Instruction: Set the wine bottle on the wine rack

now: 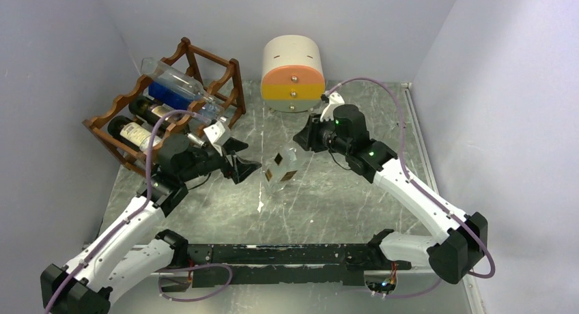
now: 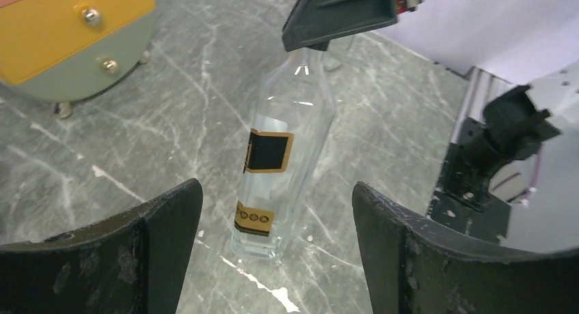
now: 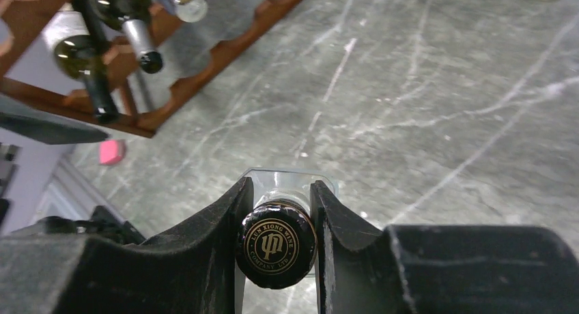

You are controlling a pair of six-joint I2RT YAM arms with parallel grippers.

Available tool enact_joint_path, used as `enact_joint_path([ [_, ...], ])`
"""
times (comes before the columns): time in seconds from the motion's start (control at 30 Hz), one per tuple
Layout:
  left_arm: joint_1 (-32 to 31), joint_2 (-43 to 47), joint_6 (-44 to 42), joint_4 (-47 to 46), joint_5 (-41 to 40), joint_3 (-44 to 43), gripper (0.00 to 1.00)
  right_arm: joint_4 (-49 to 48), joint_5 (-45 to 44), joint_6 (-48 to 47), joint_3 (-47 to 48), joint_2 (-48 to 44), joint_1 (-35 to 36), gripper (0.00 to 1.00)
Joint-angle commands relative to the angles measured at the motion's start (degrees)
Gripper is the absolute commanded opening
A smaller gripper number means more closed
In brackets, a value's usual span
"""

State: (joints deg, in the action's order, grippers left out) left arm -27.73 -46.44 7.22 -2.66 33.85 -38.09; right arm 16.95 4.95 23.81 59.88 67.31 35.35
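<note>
1. Right pincer (image 3: pixel 280 191) is clamped tight on the bottle (image 2: pixel 273 164), pinching the neck just under its black cap (image 3: pixel 276 242).
2. Left pincer (image 2: pixel 275 188) is spread wide, facing the bottle's body and not touching it.
3. Bottle's mid-table (image 1: pixel 355 211), between my arms, well apart from the rack (image 3: pixel 205 78).
4. Step, I reckon: handover or lift, bottle not yet racked.
5. Long axis runs near upright, cap up, base down; whether the base sits flat I can't quite tell.
6. Next calls for laying that axis over to horizontal, to suit the rack's cradles.
</note>
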Motion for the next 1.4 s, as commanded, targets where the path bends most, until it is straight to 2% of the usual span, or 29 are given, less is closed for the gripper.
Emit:
enact_joint_path([
  [0.0,-4.4,-1.3,-3.1,0.5,-10.4,0.6,0.84,-14.1,8.2,5.8,2.7,-0.1,0.0,0.0],
  [0.1,-9.6,-3.5,-4.3,0.2,-19.9,1.6,0.84,-14.9,9.7,7.1,2.8,0.4,0.0,0.0],
  [0.2,-13.6,-6.4,-6.0,-1.6,-25.7,1.8,0.85,-15.0,10.8,7.9,2.7,0.3,0.0,0.0],
  [0.4,-15.9,-11.3,-12.3,-14.5,-30.3,8.6,0.87,-11.1,10.4,7.6,5.8,0.2,0.1,0.0],
  [0.63,-15.9,-14.6,-15.4,-24.6,-23.8,12.1,0.86,-10.8,12.5,7.4,6.1,-0.8,0.1,0.0],
  [0.8,-15.9,-14.9,-18.1,-31.9,-23.2,13.9,0.86,-10.7,14.9,6.6,5.8,-1.5,0.0,0.0],
  [1.0,-15.9,-17.6,-21.3,-34.1,-17.7,11.9,0.86,-12.2,18.8,5.5,4.9,-2.5,0.1,0.0],
  [1.1,-15.9,-18.5,-22.3,-35.5,-16.8,11.1,0.83,-12.2,19.7,4.6,4.4,-3.2,0.0,0.0],
  [1.17,-15.9,-18.5,-23.5,-35.4,-16.5,10.5,0.73,-11.3,20.0,3.7,4.4,-3.7,0.0,0.0],
  [1.2,-15.9,-18.4,-24.3,-35.2,-16.3,10.1,0.63,-10.2,20.1,3.1,4.6,-4.0,0.0,0.0],
  [1.23,-15.9,-18.1,-25.1,-35.3,-16.1,9.9,0.49,-9.3,20.1,2.3,4.9,-4.3,0.0,0.0],
  [1.3,-15.9,-17.3,-27.9,-35.3,-14.8,9.7,0.12,-6.7,20.5,0.5,5.7,-4.7,0.0,0.01],
  [1.33,-15.9,-16.9,-29.7,-35.1,-14.6,9.4,0.08,-5.1,20.5,-0.3,6.3,-5.0,0.0,0.1],
  [1.37,-15.9,-16.5,-31.2,-35.1,-14.6,9.1,0.07,-2.8,20.2,-1.5,7.0,-5.1,0.0,0.22],
])
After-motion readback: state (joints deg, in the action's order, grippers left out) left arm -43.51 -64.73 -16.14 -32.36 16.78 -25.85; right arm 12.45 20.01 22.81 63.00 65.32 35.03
